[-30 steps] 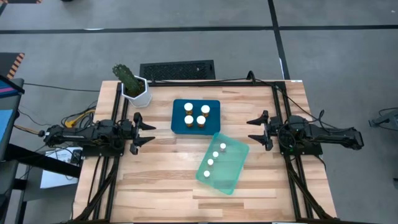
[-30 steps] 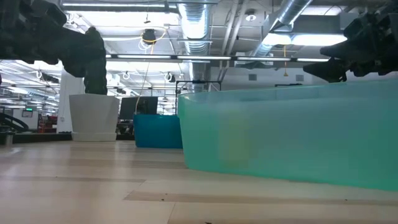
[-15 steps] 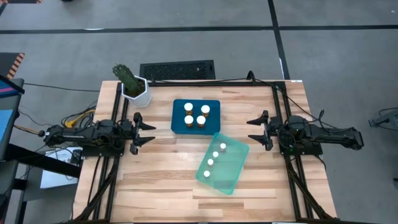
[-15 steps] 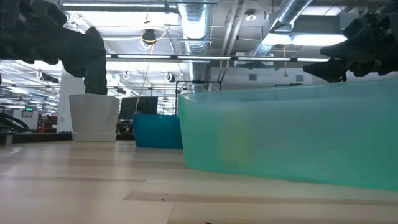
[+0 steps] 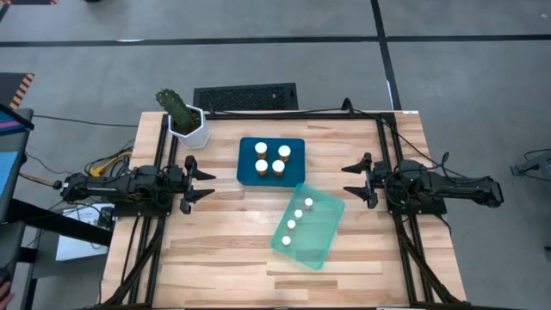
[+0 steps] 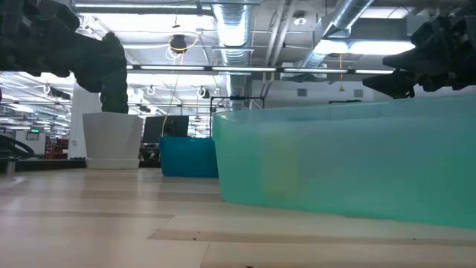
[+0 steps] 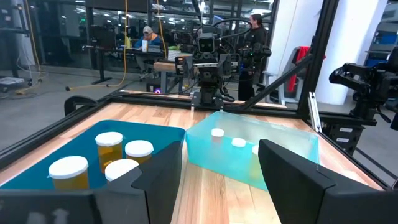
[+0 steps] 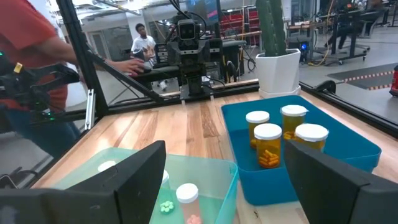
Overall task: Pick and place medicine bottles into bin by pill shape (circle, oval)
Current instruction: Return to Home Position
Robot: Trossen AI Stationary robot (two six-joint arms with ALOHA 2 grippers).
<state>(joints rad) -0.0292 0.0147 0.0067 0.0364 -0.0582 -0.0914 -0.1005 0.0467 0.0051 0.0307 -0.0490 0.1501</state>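
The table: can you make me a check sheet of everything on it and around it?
Surface: wooden table, no spills seen.
Job's things: four amber bottles upright in the blue bin; four pale bottles in the green bin.
Clutter: plant pot at the back left corner.
Grippers: left gripper and right gripper at opposite sides, jaws open, holding nothing.
Cables: cables bundled beside the left arm, off the table.
Surroundings: floor grate behind the table; people beyond it.

**Nothing legible**

No word, brand, number or sign can be read in any view. The medicine bottles (image 8: 268,146) are shown with plain white caps, and a green sign (image 6: 33,134) far behind the table (image 6: 89,216) is too small to be read.
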